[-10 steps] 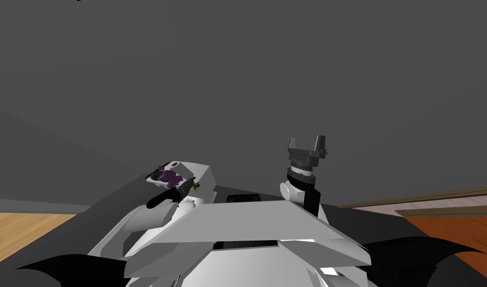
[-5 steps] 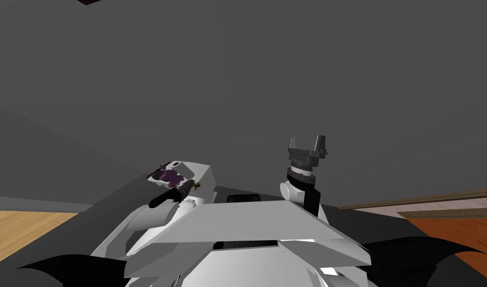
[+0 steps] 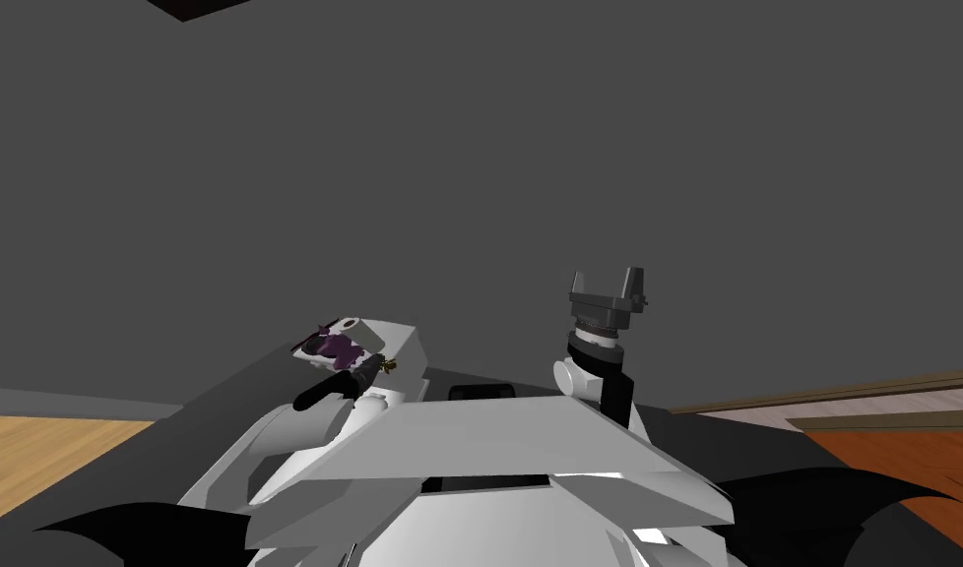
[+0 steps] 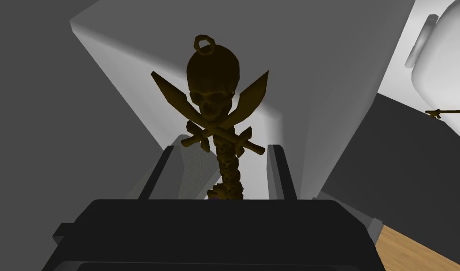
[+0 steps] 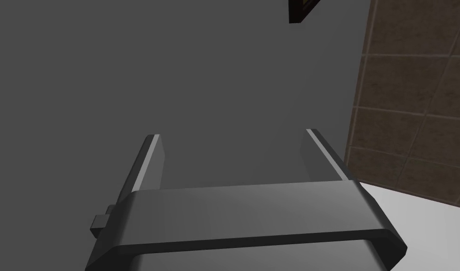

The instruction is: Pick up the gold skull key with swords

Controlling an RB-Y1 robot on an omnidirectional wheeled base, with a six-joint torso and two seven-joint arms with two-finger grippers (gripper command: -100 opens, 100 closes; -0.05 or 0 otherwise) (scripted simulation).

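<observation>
1. My left gripper (image 4: pixel 222 149) is clamped on the lower shaft of the gold skull key (image 4: pixel 212 75) (two crossed swords beneath the skull). The key stands upright between the fingers, held aloft.
2. My right gripper (image 5: pixel 231 136) is raised, its fingers spread wide.

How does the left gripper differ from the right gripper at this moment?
The left gripper holds the gold skull key between its fingers, skull end outward; the right gripper holds nothing. The left gripper's fingers stand closer together than the right gripper's, which are wide open. Both have two thin fingers on a boxy body.
</observation>
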